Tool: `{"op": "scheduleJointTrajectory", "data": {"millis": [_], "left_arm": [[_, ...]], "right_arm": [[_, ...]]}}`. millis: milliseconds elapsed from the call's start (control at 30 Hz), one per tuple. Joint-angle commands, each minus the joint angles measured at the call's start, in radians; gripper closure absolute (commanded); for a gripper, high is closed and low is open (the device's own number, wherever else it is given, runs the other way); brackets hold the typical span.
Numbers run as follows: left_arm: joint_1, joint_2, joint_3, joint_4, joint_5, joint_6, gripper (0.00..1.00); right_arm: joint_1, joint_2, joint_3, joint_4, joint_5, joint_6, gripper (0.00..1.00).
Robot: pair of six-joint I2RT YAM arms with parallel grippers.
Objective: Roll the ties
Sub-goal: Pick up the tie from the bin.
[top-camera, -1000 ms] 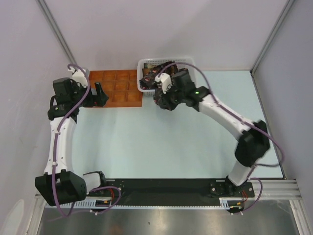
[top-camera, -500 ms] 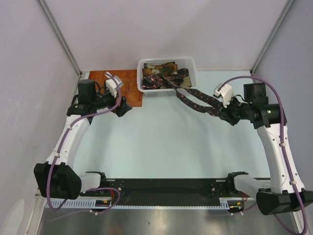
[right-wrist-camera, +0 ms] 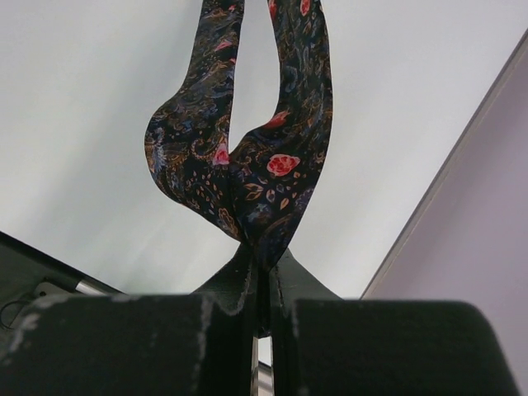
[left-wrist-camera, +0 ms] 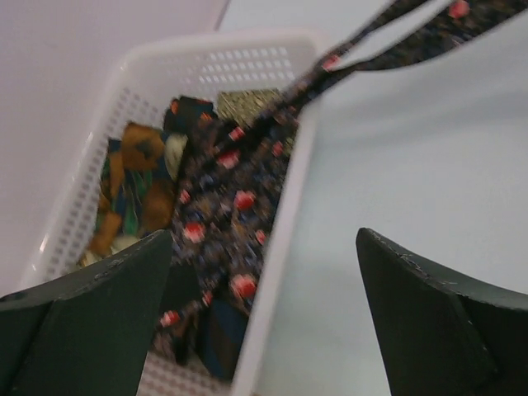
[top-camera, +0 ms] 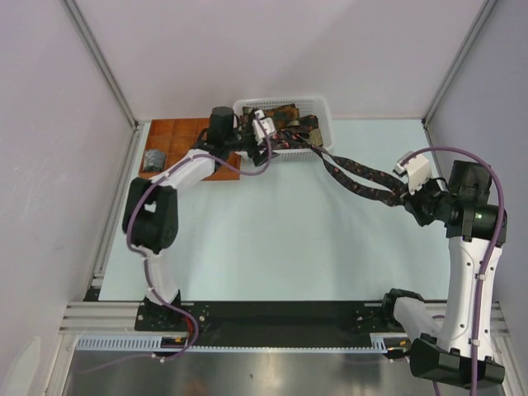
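Seen from above, the left arm is stretched far forward and bent toward the middle, so that the left gripper (top-camera: pixel 262 132) is held at the near left corner of a white mesh basket (top-camera: pixel 323 108) at the back of a pale blue table (top-camera: pixel 247 239); its fingers (left-wrist-camera: pixel 91 313) are spread wide with nothing between them. The right arm is raised upright at the right side, its forearm turned inward, and the right gripper (top-camera: pixel 410 200) is pressed together on a fold of a dark tie (top-camera: pixel 355 177) with small pink-red flowers. The tie hangs slack, its long axis running diagonally from the basket to the right gripper. More ties (left-wrist-camera: pixel 136 186), green, gold and brown, are bunched inside the basket. An orange compartment tray (top-camera: pixel 177 136) is set just left of the basket.
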Motion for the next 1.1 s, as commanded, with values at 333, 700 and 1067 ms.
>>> {"op": "scheduleJointTrajectory", "data": {"millis": [333, 700, 1067], "left_arm": [[-0.168, 0.349, 0.434, 0.090, 0.080, 0.236, 0.01], [-0.223, 0.499, 0.597, -0.030, 0.069, 0.370, 0.14], [-0.217, 0.392, 0.403, 0.042, 0.077, 0.409, 0.00]], "right_arm": [[-0.006, -0.047, 0.048, 0.002, -0.058, 0.005, 1.00], [-0.004, -0.098, 0.037, 0.026, -0.054, -0.003, 1.00], [-0.004, -0.110, 0.027, 0.042, -0.029, 0.003, 1.00]]}}
